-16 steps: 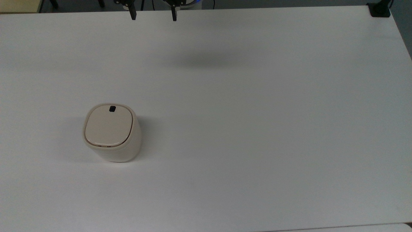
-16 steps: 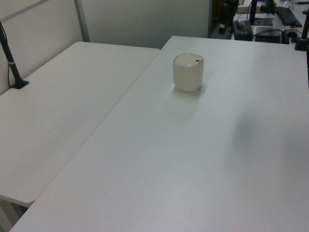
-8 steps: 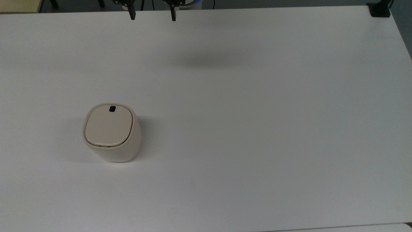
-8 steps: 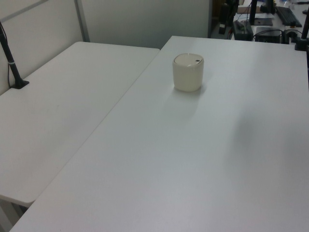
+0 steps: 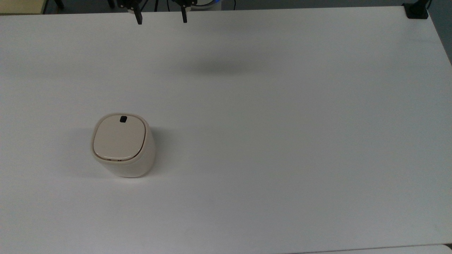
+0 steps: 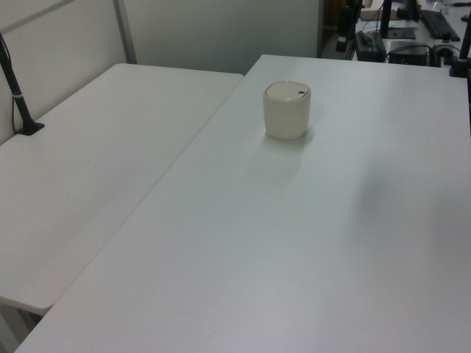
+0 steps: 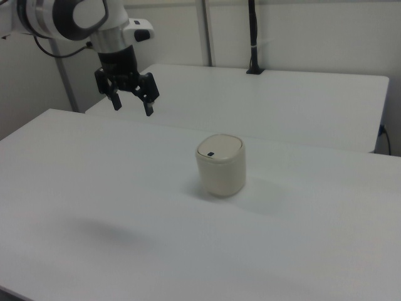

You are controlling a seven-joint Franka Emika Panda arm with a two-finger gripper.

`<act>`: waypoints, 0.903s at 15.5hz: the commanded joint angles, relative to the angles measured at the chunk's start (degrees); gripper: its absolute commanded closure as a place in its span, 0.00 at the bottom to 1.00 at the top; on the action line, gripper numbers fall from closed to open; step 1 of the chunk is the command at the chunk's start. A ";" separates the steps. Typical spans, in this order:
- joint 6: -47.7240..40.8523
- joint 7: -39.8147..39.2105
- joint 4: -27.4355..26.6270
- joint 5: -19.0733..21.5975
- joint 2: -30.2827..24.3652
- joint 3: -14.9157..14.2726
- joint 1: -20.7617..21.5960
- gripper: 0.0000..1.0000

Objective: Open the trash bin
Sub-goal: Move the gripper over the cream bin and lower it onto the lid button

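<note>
Gripper (image 7: 132, 104) hangs high with fingers spread, empty; from it I see the trash bin (image 7: 220, 165) at four o'clock, lid shut, button (image 5: 123, 119) exposed for pressing.

The cream-beige trash bin (image 5: 123, 145) stands upright on the white table (image 5: 282, 123), lid shut, its black button (image 5: 123, 119) near one lid edge.

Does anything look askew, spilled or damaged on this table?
Nothing stands out. The trash bin stands upright on the white table, lid shut, its black button showing. The open gripper hangs in the air, apart from the bin.
</note>
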 commanded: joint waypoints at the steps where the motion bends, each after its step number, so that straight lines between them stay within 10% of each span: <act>1: 2.60 -4.33 -0.94 -0.96 0.93 -0.24 -0.70 0.00; 5: 8.83 -3.54 -1.03 -4.56 2.87 -0.24 -1.49 0.06; 9: 18.15 0.93 -1.03 -4.74 6.73 -0.42 -2.81 0.43; 12: 26.41 8.14 -1.03 -4.74 9.72 -1.12 -2.99 0.92; 14: 28.97 11.31 -1.12 -4.57 10.51 -1.65 -2.99 1.00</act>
